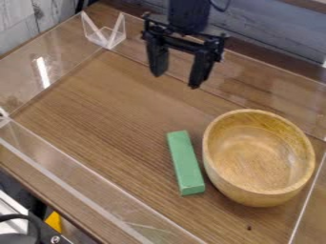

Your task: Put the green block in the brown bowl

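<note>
the green block [186,163], a long, flat rectangular bar of plain bright green, lies flat beside the brown bowl [258,157], outside its rim. the bowl, round, light tan and thick-rimmed, with visible wood grain, stands upright, open side up, its interior holding nothing; it is much wider than the block.

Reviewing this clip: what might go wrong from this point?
The green block lies close beside the bowl, so the descending pincer could bump or shift the bowl's rim. The block also lies flat and low, so a grasp made slightly too high might slip off it.
</note>
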Motion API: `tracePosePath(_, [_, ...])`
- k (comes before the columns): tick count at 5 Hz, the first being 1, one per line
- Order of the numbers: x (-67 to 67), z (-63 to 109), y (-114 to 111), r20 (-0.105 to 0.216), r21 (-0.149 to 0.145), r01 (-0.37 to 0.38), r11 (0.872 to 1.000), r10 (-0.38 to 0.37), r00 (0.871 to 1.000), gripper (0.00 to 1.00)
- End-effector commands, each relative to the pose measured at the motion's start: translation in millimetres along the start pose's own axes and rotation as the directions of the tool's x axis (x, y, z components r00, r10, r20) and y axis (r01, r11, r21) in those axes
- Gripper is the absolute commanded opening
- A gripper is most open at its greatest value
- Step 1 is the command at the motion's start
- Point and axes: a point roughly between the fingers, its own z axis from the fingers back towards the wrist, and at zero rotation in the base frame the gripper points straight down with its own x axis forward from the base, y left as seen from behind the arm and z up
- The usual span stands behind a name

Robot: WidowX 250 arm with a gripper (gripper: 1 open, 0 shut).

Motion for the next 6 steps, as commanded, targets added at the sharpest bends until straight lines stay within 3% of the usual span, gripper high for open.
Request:
tracePosePath(1, [-13.3, 11.7, -7, 0.035, -0.030, -0.081, 0.996, 0.082, 0.996, 1.00])
tracePosePath(2, [-21.6, 10.5, -13, 0.020, -0.049, -0.136, 0.990, 0.137, 0.990, 1.00])
tracePosePath(3, [-31.9, 3.4, -10, 0.009, -0.074, -0.249, 0.966, 0.250, 0.968, 1.00])
tracePosePath(4, [-41.7, -5.5, -8, -0.001, -0.097, -0.357, 0.929, 0.359, 0.933, 1.00])
tracePosePath(6, [-57.5, -6.7, -15, -0.015, -0.123, -0.444, 0.888, 0.446, 0.895, 1.00])
